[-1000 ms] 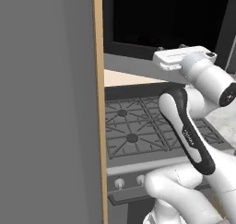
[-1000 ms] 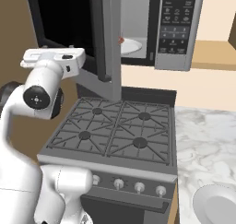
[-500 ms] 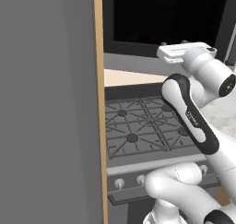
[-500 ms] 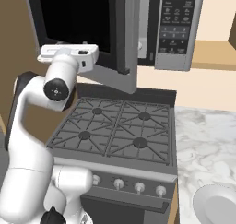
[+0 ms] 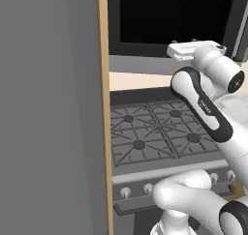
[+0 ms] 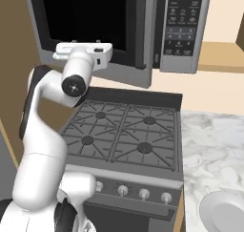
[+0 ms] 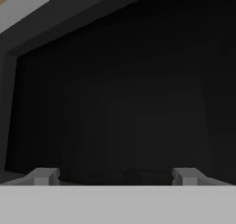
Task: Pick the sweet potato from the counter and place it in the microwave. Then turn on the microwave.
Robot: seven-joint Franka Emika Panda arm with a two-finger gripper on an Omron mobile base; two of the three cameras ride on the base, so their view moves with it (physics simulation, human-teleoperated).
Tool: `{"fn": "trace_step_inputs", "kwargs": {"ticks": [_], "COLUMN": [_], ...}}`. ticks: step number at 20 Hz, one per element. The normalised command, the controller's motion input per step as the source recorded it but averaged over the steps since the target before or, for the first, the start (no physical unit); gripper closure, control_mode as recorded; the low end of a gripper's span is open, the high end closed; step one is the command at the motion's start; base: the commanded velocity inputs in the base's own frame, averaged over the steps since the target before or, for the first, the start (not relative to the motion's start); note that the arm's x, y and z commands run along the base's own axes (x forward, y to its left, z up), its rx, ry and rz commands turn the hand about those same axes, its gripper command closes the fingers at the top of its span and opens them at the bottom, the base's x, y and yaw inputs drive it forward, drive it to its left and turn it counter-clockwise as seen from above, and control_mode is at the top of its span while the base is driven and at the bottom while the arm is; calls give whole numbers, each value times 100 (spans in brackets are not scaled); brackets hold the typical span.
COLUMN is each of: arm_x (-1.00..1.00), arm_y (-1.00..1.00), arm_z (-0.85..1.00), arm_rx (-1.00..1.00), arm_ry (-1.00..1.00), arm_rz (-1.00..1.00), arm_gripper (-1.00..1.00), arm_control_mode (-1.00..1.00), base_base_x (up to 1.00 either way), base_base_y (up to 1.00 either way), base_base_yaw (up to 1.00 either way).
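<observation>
The microwave (image 6: pixel 183 30) hangs above the stove, its dark glass door (image 6: pixel 90 21) swung almost shut, with the right edge still standing a little proud of the button panel. My white hand (image 6: pixel 84 52) is level with the door's lower edge and points at the glass. In the hand view my gripper (image 7: pixel 115 177) is open, fingertips (image 7: pixel 44 176) wide apart with nothing between them, close to the black door (image 7: pixel 120 103). The sweet potato is hidden from view. The marbled counter (image 6: pixel 212 145) lies to the right of the stove.
A gas stove (image 6: pixel 121 135) with dark grates and front knobs sits directly under the microwave. A white plate (image 6: pixel 224 212) rests on the counter at the lower right. A tall grey cabinet side (image 5: pixel 48 108) with a wooden edge blocks the left of the left base view.
The microwave door has swung from wide open to almost shut, covering the inside. My hand has travelled with it, rightward in the right base view, and stays open.
</observation>
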Motion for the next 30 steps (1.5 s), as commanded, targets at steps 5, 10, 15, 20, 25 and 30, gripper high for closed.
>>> {"fn": "trace_step_inputs", "kwargs": {"ticks": [5, 10, 15, 20, 25, 30], "arm_x": [32, 29, 26, 19, 19, 32], "arm_y": [-24, -24, -19, -15, -9, -6], "arm_z": [0, 0, 0, 0, 0, 0], "arm_rx": [0, 1, 0, 0, 0, 0], "arm_ry": [0, 0, 0, 0, 0, 0], "arm_rz": [0, 0, 0, 0, 0, 0], "arm_gripper": [-100, -100, -100, -100, -100, -100], "arm_control_mode": [-100, -100, -100, -100, -100, -100], "base_base_x": [0, 0, 0, 0, 0, 0], "base_base_y": [0, 0, 0, 0, 0, 0], "base_base_yaw": [0, 0, 0, 0, 0, 0]}}
